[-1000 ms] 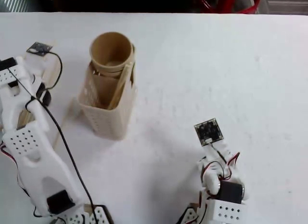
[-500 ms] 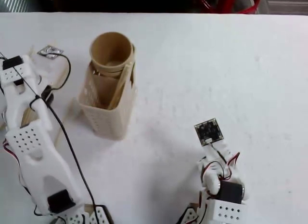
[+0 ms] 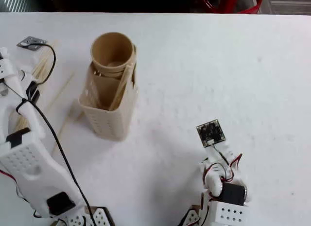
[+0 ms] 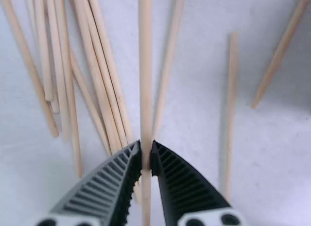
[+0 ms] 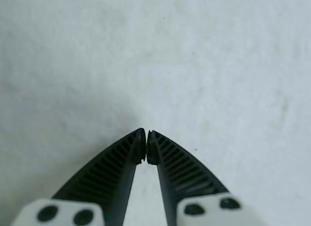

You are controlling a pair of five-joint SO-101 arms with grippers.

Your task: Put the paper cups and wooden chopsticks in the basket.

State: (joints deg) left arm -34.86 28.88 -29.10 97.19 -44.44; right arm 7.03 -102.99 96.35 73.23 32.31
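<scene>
A cream perforated basket (image 3: 108, 114) stands left of the table's middle. It holds brown paper cups (image 3: 112, 52) and a wooden chopstick (image 3: 121, 86) leaning inside. Several loose wooden chopsticks (image 3: 46, 70) lie on the table to the left of the basket. My left gripper (image 4: 146, 155) is over that pile, shut on one chopstick (image 4: 145, 75) that runs straight out between its jaws. More chopsticks (image 4: 97, 75) lie fanned beside it. My right gripper (image 5: 146, 146) is shut with nothing in it, low over bare table near the front edge.
The left arm (image 3: 24, 153) and its black cable (image 3: 53, 133) run along the table's left side. The right arm (image 3: 221, 187) sits at the front, right of centre. White table (image 3: 218, 75) stretches to the right of the basket.
The left arm has swung toward the far left corner, over the loose chopsticks. The right arm has not moved.
</scene>
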